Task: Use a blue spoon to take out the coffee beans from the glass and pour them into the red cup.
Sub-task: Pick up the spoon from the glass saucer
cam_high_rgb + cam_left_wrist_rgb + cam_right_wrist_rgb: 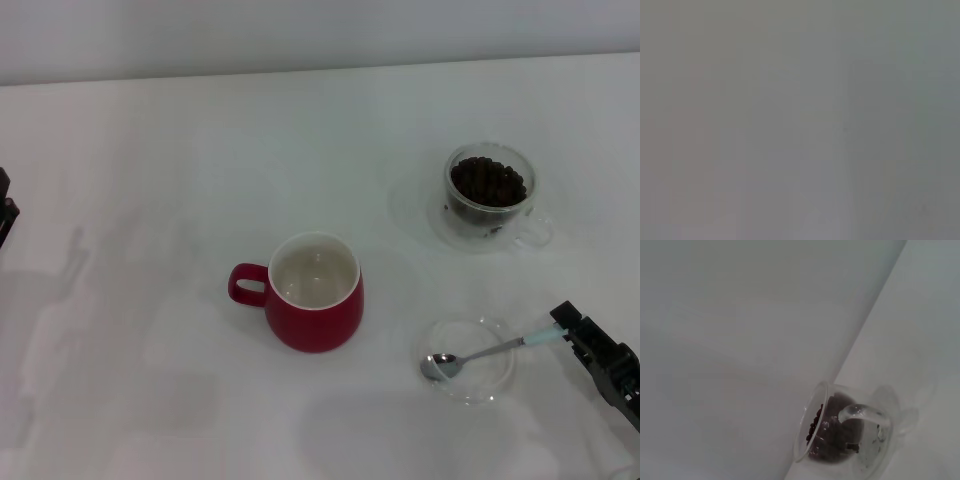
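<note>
- Two hands, one job: my right hand [563, 322] is at the near right of the desk [150, 150], its tips at the pale blue end of the silver spoon [485, 352]. I cannot tell whether it has clenched on the handle or merely touches it.
- My left hand [5, 210] sits parked at the far left edge of the desk; its fingers are out of sight.
- Spoon bowl rests inside a flat clear saucer [495, 385], handle running out over the rim toward my right hand.
- Red cup [315, 292] stands upright mid-desk, white inside bare, loop handle pointing to my left.
- Coffee beans [488, 183] fill the glass [490, 196] at the far right, well apart from the cup — none moved yet, I judge.
- Risks, as I judge them: a shallow pinch on that thin handle could let the spoon twist or slip; lifting it might drag the light saucer; digging in could tip the small glass; beans may roll off the spoon on the way across to the cup.
- No brand, label or writing can be read anywhere.
</note>
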{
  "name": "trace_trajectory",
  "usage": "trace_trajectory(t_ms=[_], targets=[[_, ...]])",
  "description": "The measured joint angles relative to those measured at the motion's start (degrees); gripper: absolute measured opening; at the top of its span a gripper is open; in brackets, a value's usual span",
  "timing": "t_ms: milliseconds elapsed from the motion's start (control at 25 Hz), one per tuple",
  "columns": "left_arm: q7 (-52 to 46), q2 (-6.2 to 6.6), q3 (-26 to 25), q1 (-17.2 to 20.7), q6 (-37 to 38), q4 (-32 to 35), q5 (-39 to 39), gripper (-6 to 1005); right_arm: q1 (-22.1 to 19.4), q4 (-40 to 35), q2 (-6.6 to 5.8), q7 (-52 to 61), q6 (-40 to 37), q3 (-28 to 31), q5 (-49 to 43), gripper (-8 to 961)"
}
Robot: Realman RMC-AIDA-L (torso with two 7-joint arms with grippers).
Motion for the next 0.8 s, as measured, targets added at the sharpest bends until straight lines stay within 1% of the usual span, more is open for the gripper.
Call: trace_trajectory(t_ms=[400, 600, 800], targets=[[-0.08, -0.10, 0.06, 0.33, 0.00, 0.02, 0.08, 850, 0.17, 0.14, 0.00, -1.03, -0.13, 0.00, -0.34, 316], [-0.09, -0.09, 0.12, 0.37, -0.14, 0.02, 0.06, 850, 0.74, 0.57, 0.00, -1.67, -0.31, 0.00, -0.42, 317], [-0.09, -0.09, 0.07, 0.45, -0.43, 0.02, 0.02, 851, 0.97, 0.69, 0.00, -1.63, -0.66, 0.00, -0.23, 259]])
